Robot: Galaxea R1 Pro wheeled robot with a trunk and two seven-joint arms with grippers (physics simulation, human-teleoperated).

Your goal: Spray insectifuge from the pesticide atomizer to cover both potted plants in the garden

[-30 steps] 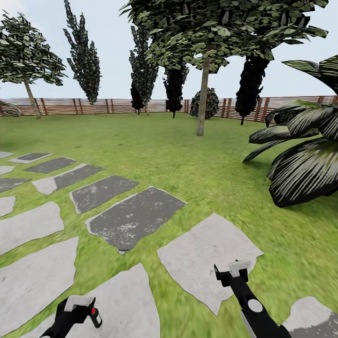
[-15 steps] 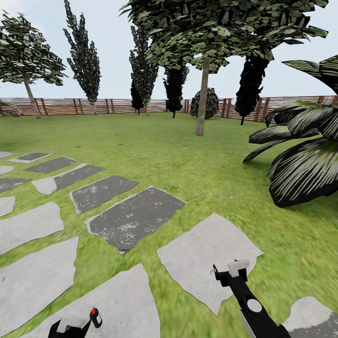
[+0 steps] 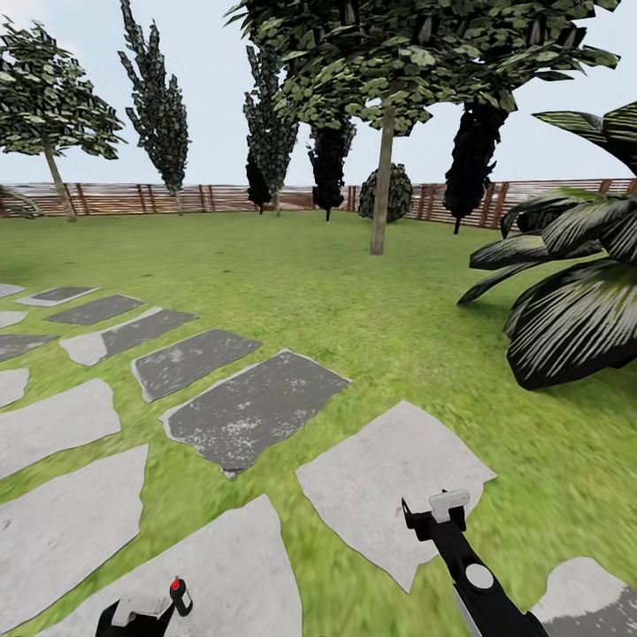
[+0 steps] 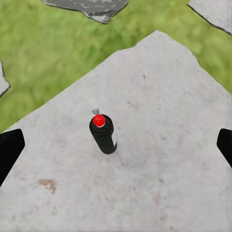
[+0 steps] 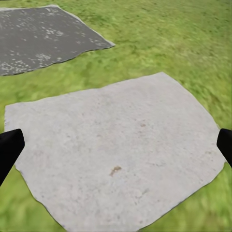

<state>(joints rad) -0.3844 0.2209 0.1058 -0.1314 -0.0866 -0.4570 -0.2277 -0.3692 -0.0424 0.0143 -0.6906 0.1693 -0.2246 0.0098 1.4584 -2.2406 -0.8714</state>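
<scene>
The pesticide atomizer [image 3: 180, 597] is a small dark bottle with a red top, standing upright on a pale stepping stone [image 3: 221, 575] at the lower left of the head view. My left gripper [image 3: 133, 612] is just beside it, toward me. In the left wrist view the atomizer [image 4: 103, 134] stands between and beyond the widely spread fingers [image 4: 9, 150], untouched, so the left gripper [image 4: 118, 145] is open. My right gripper [image 3: 447, 510] hovers over another pale stone [image 5: 116, 145], open and holding nothing. The potted plants are out of view.
A big striped broad-leaved bush [image 3: 566, 310] crowds the right side. Dark stepping stones [image 3: 252, 407] run off to the left across the lawn. A thin tree trunk [image 3: 382, 177] stands mid-lawn, with the brown slatted fence [image 3: 177, 199] behind.
My left gripper has drawn back a little toward me, still just beside the atomizer. The atomizer stands where it was. The right arm has barely moved.
</scene>
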